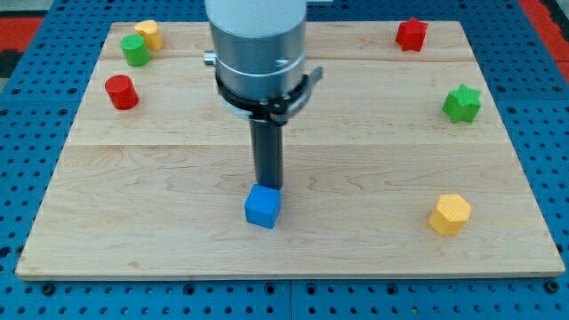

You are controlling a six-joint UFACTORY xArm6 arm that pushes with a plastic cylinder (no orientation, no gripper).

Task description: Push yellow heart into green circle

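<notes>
The yellow heart (148,34) sits at the board's top left, touching the green circle (135,51) just below and left of it. My tip (268,186) is near the board's middle, at the top edge of a blue cube (262,206), far to the right and below the yellow heart.
A red cylinder (121,92) lies below the green circle at the left. A red star (411,35) is at the top right, a green star (462,103) at the right edge, a yellow hexagon (450,214) at the bottom right. The wooden board (356,151) rests on a blue pegboard.
</notes>
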